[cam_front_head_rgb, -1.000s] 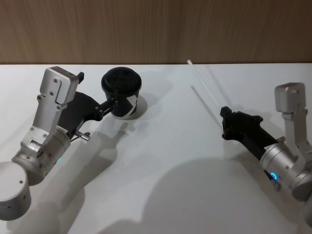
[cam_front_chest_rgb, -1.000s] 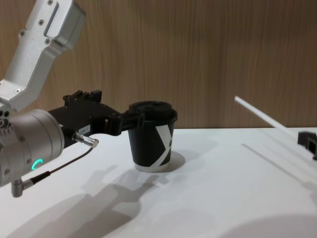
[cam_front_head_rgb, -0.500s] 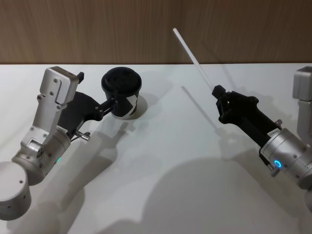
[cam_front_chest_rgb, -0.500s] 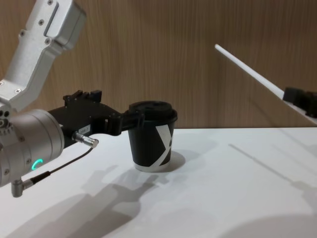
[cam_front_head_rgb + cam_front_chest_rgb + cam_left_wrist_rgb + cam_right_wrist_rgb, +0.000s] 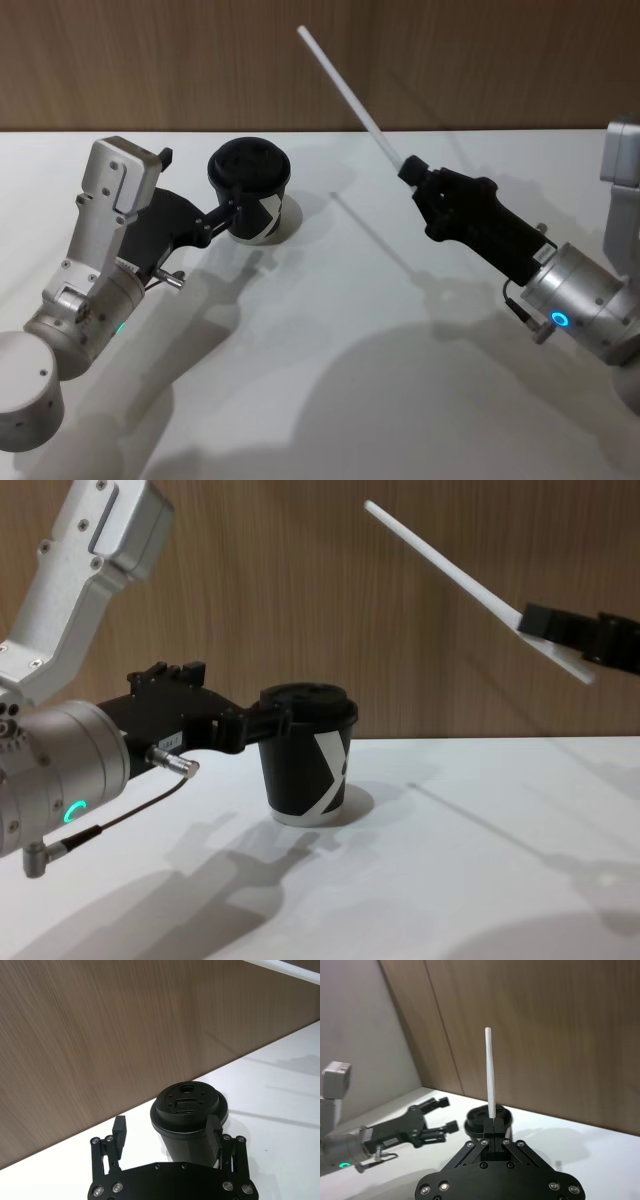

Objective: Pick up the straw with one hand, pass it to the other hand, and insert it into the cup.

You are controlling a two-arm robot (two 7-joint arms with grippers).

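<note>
The straw (image 5: 350,95) is off the table, held near its lower end by your right gripper (image 5: 408,170), whose jaws are clenched on it. In the head view it slants away from the fingertips towards eleven o'clock, and its free tip shows against the wooden wall (image 5: 480,60). In the chest view the straw (image 5: 450,570) runs from ten o'clock down to four o'clock, and a short stub pokes out below the right gripper (image 5: 535,620). In the right wrist view the straw (image 5: 490,1075) stands straight out of the pinched fingertips (image 5: 494,1125).

The cup (image 5: 250,190) stands upright on the white table (image 5: 330,330) with its lid on, at about nine o'clock from your right gripper and well apart from it.

Your left gripper (image 5: 238,212) is at the cup, reaching in from seven o'clock. In the left wrist view the jaws are spread and stop short of the cup (image 5: 187,1105). One finger (image 5: 214,1130) shows in front of the cup's side, and the other (image 5: 119,1129) stands clear of it.
</note>
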